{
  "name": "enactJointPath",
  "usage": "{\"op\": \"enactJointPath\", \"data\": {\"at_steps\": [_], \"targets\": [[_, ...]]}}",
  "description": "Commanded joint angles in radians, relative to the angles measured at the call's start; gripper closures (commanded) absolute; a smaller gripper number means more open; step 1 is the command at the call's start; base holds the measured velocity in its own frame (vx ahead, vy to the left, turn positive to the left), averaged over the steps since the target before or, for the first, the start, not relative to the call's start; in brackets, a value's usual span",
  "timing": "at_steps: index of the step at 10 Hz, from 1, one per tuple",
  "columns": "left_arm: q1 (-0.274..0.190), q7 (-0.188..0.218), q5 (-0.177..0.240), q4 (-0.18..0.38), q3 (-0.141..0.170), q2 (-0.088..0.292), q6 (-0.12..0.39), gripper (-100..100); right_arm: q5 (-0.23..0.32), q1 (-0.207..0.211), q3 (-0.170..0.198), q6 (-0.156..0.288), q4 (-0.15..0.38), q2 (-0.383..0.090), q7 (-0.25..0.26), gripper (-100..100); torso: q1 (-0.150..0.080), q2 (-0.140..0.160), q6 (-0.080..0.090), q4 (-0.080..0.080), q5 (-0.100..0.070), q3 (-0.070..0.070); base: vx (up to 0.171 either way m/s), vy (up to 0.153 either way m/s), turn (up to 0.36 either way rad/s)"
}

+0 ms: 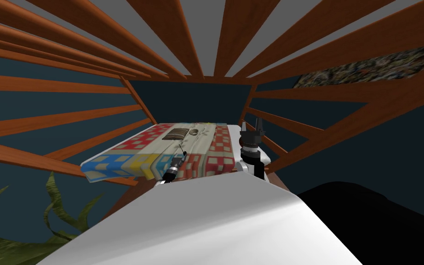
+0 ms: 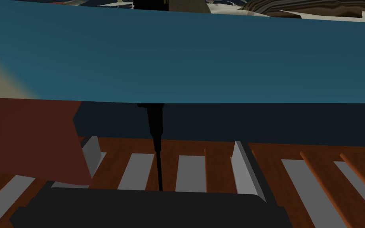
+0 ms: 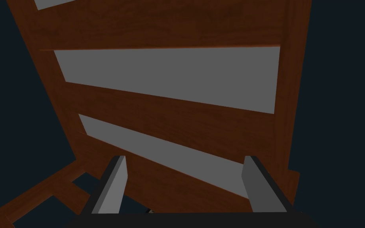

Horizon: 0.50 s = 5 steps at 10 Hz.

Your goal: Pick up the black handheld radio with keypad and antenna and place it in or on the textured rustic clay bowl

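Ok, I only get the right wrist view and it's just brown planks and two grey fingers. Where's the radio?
Observer: In the head view, what looks like the black radio lies at the near edge of the patchwork quilt, to the left of the right gripper.
Operator: And the bowl?
Observer: The reddish-brown bowl sits on the white bed, mostly hidden behind the right gripper and apart from the radio.
Operator: What's the other hand doing?
Observer: The left gripper is open and faces a blue band, probably the quilt's edge. A thin black rod stands between its fingers, touching neither.
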Motion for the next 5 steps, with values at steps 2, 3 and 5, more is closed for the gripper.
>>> {"op": "enactJointPath", "data": {"at_steps": [2,3,5], "targets": [[0.013,-0.031,-0.007,0.01,0.01,-0.001,-0.05,-100,0.0,0.0,0.0,0.0,0.0,0.0,0.0,0,0.0,0.0,0.0,0.0,0.0,0.0,0.043,0.018,0.052],[0.019,-0.046,-0.01,0.017,0.016,-0.008,-0.075,-100,0.0,0.0,0.0,0.0,0.0,0.0,0.0,0,0.0,0.0,0.0,0.0,0.0,0.0,0.039,0.019,0.065],[0.028,-0.068,-0.014,0.028,0.025,-0.034,-0.112,-100,0.0,0.0,0.0,0.0,0.0,0.0,0.0,0,0.0,0.0,0.0,0.0,0.0,0.0,0.044,0.015,0.057]]}}
